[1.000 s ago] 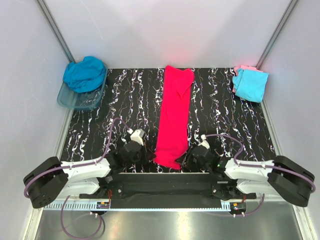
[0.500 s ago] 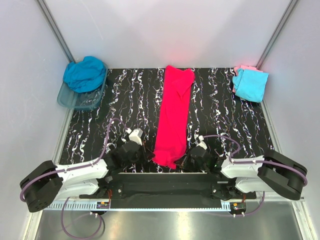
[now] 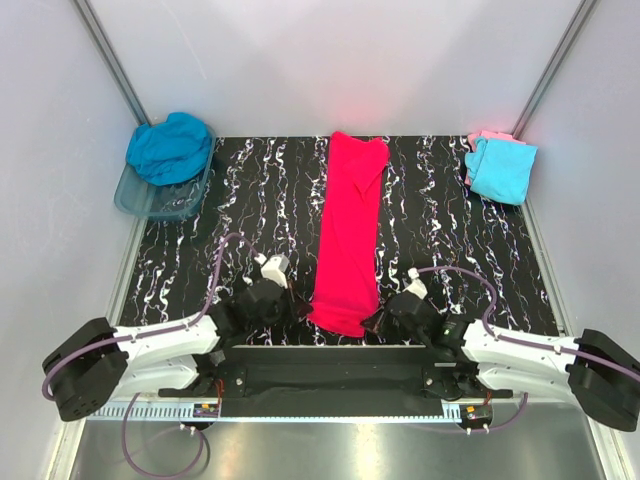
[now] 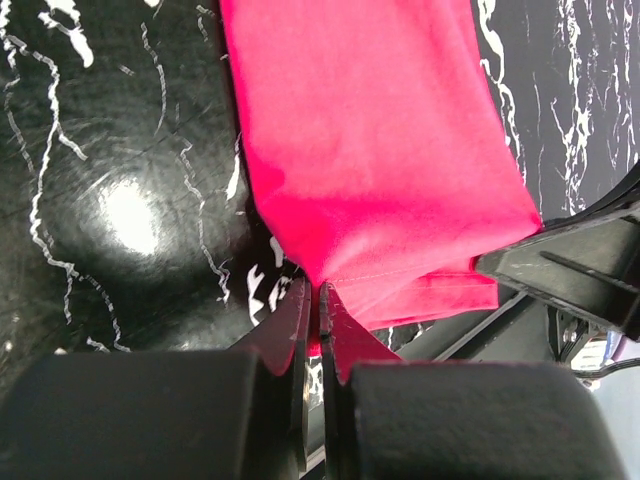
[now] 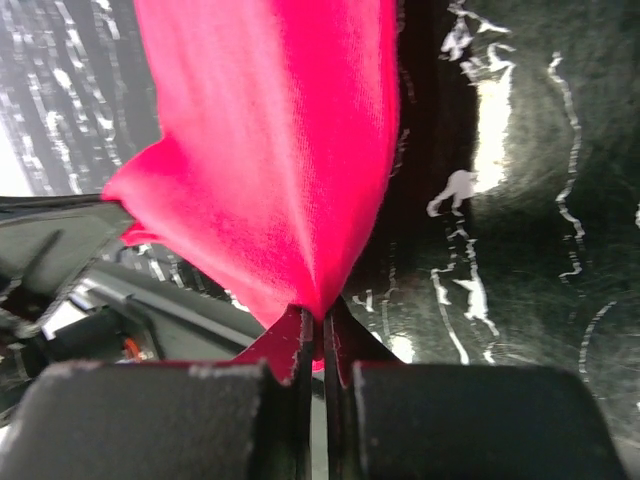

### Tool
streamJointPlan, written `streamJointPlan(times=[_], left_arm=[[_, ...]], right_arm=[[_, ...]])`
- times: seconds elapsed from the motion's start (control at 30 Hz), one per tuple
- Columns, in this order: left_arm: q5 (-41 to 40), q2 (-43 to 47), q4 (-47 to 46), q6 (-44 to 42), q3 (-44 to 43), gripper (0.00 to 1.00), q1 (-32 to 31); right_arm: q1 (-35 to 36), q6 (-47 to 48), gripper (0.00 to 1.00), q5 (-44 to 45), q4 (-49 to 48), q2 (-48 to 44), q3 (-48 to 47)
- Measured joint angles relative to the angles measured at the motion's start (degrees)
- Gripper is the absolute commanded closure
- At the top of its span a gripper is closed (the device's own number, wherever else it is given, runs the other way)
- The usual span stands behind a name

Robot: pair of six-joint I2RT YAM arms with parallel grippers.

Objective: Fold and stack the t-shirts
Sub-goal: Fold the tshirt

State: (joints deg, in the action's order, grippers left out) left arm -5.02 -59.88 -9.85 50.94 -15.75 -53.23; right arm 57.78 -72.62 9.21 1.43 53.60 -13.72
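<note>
Pink-red t-shirt (image 3: 347,240): long strip lying ahead of both claws, near hem corners pinched. Left gripper (image 4: 318,300) clamped on left corner, right gripper (image 5: 322,318) on right. Advice: lift both together, level; carry hem forward onto far end, edges aligned.

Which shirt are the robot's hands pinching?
The bright pink-red t-shirt, laid long in the middle: the left gripper and right gripper pinch its near end. The teal-blue t-shirt, light cyan t-shirt and pale pink t-shirt lie untouched far back.
</note>
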Motion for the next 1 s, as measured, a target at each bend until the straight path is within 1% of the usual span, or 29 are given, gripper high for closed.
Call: streamJointPlan(times=[0.17, 0.33, 0.4, 0.53, 0.7, 0.87, 1.0], left_arm=[[0.1, -2.6, 0.4, -0.7, -2.8, 1.00, 0.0], [0.0, -6.0, 1.6, -2.8, -7.9, 1.00, 0.1], [0.0, -7.3, 2.1, -3.8, -10.2, 1.00, 0.4], [0.1, -8.7, 2.6, -5.6, -13.8, 1.00, 1.9], [0.6, -9.5, 2.7, -7.1, -15.3, 1.00, 4.8], [2.8, -10.5, 2.4, -8.1, -16.1, 1.00, 8.4], [4.5, -14.4, 2.4, -9.4, -19.1, 1.00, 11.7]], right_arm=[[0.0, 0.9, 1.00, 0.6, 1.8, 1.8, -1.3], [-1.1, 2.8, 1.00, 1.2, 3.3, 1.9, -3.8], [-2.8, 3.8, 1.00, 1.1, 3.8, 1.8, -5.0], [-9.1, 7.2, 1.00, 0.2, 5.1, 0.9, -7.8], [-16.3, 11.0, 1.00, -2.1, 5.7, 1.1, -10.8], [-19.5, 13.6, 1.00, -5.0, 4.8, 5.1, -13.2], [-21.8, 14.4, 1.00, -7.1, 2.3, 10.1, -14.4]])
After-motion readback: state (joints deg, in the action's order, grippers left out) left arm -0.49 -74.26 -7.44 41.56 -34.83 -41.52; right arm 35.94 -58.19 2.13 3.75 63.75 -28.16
